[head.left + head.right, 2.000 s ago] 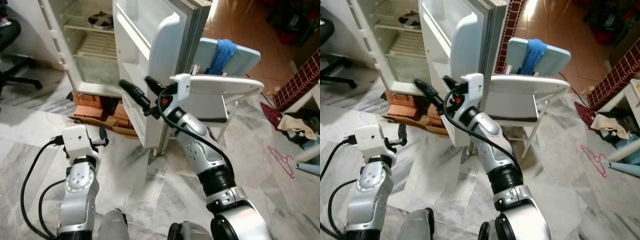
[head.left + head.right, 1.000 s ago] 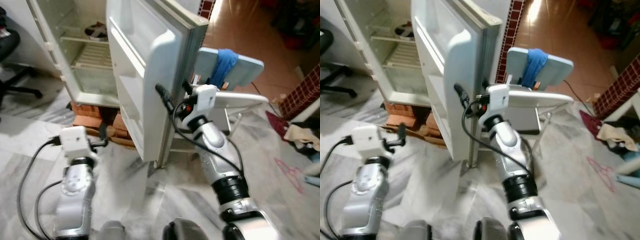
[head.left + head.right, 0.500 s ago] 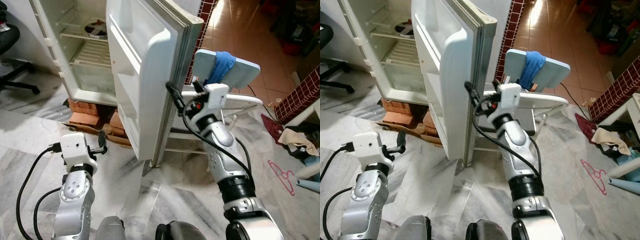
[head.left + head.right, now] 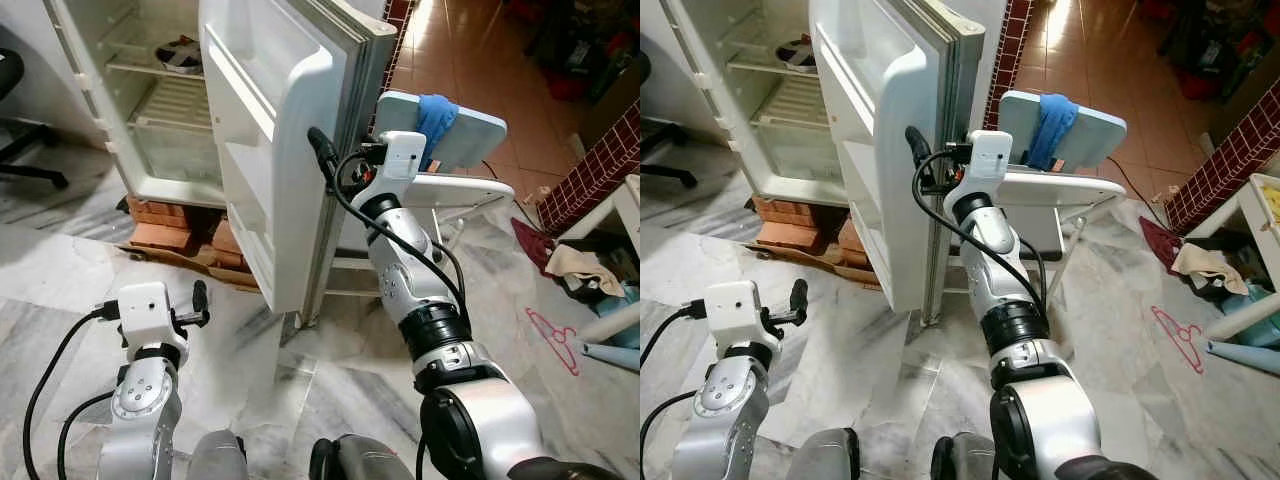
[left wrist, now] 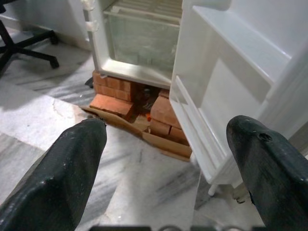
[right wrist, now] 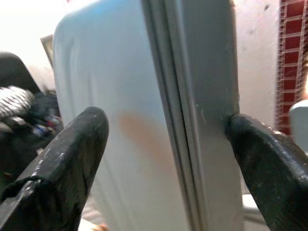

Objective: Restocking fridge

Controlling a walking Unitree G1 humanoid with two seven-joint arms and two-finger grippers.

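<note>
The white fridge (image 4: 150, 150) stands open, with wire shelves and a dark-and-white item (image 4: 180, 55) on an upper shelf. Its door (image 4: 290, 150) is swung out towards me, its empty door racks facing left. My right gripper (image 4: 335, 165) is raised at the door's free edge. In the right wrist view the open right gripper (image 6: 166, 118) straddles that edge, one finger (image 6: 260, 159) against the outer face. My left gripper (image 4: 198, 303) hangs low over the marble floor, open and holding nothing, and points at the fridge's foot (image 5: 144, 82).
Red bricks (image 4: 170, 225) and cardboard prop up the fridge. A white folding chair (image 4: 450, 190) with a blue cloth (image 4: 435, 110) stands just behind the door. An office chair base (image 4: 25, 165) is at the left. A red hanger (image 4: 555, 335) and clothes (image 4: 570, 265) lie right.
My right gripper moved from in front of the door's inner side to its free edge. The view shifted closer to the fridge. My left arm sank slightly.
</note>
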